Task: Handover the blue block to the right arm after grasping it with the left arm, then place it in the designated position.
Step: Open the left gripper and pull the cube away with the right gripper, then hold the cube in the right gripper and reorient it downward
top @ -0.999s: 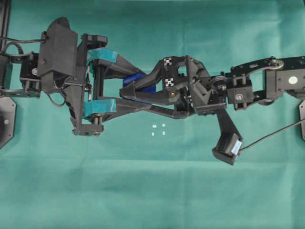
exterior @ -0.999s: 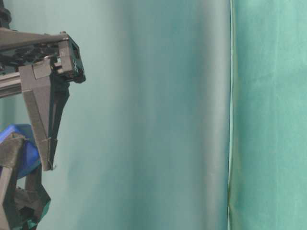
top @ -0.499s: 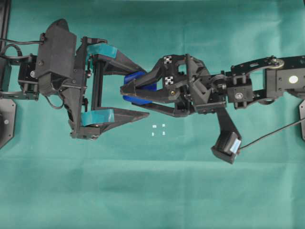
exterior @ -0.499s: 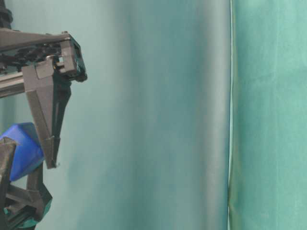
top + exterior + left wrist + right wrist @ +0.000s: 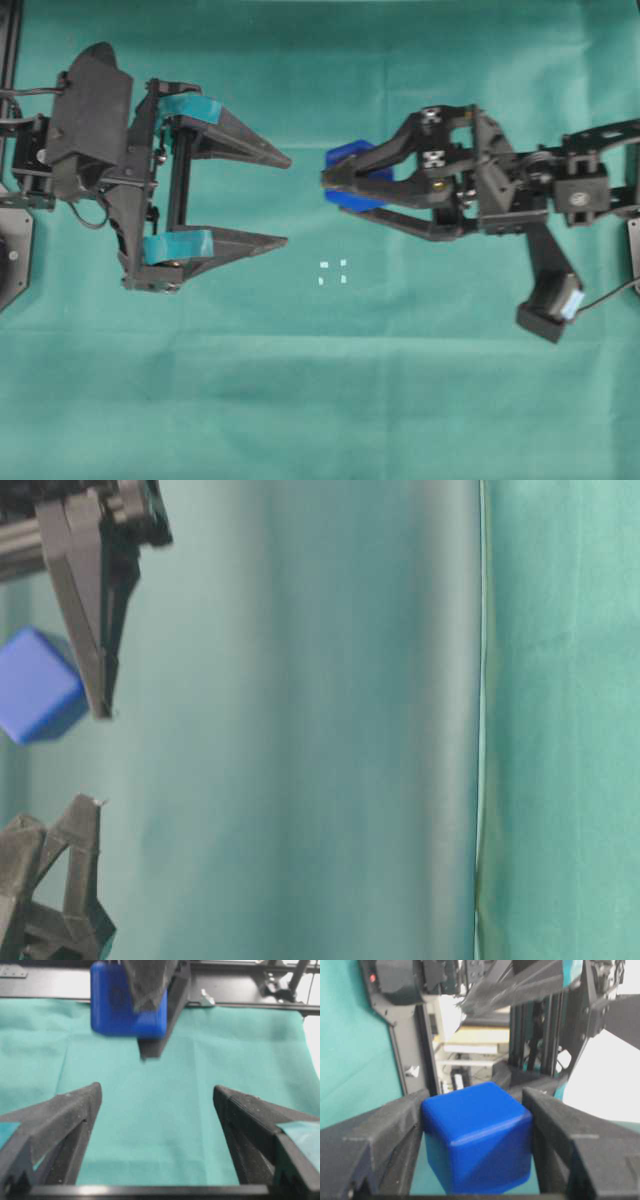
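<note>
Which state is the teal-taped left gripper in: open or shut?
Open. The teal-taped left gripper has its fingers spread wide with nothing between them; the small blue cube sits in the plain black right gripper.

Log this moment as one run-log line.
stage: handover done | left gripper: open, empty | right gripper: shut on blue block | white dots: uncovered, block not placed

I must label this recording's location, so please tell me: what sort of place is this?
Probably a robotics lab bench. A green cloth covers the table, two black arms face each other above it, and small white dots mark a target. Behind the blue block, metal framing and shelves appear, blurred.
</note>
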Available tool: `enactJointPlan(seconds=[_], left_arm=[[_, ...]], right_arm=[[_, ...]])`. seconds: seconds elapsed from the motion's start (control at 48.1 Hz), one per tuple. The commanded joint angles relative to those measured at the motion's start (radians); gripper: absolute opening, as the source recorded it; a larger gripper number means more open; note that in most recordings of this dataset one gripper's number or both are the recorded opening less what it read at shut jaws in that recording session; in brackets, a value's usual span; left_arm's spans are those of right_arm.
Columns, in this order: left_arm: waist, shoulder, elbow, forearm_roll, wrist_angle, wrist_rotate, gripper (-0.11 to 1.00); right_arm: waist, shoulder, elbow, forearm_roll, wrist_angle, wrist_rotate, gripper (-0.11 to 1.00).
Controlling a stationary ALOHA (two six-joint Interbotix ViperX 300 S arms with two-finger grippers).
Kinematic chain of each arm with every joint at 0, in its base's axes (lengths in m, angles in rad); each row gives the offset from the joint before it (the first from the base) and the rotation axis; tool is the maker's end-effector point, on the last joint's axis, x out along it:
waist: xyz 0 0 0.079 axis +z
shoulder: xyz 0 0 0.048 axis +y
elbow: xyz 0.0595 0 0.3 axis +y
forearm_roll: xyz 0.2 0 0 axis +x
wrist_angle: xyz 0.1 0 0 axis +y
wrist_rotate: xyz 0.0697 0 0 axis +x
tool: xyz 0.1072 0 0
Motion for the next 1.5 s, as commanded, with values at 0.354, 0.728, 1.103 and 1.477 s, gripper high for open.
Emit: enactJointPlan(seconds=[0.354, 0.728, 1.103, 1.477], left_arm=[[-0.005, -0.002, -0.023, 0.000, -0.005, 0.006, 1.00], [-0.005, 0.002, -0.026, 0.000, -0.005, 0.011, 1.00], [-0.005, 0.002, -0.026, 0.003, -0.005, 0.017, 1.00], [-0.005, 0.002, -0.026, 0.003, -0.005, 0.021, 1.00]], right_arm=[[0.012, -0.035, 0.000, 0.112, 0.015, 0.146, 0.62], [0.012, -0.035, -0.008, 0.313, -0.006, 0.638, 0.62], [0.012, -0.037, -0.012, 0.324, -0.011, 0.996, 0.62], [0.012, -0.035, -0.012, 0.325, 0.002, 1.009, 0.62]])
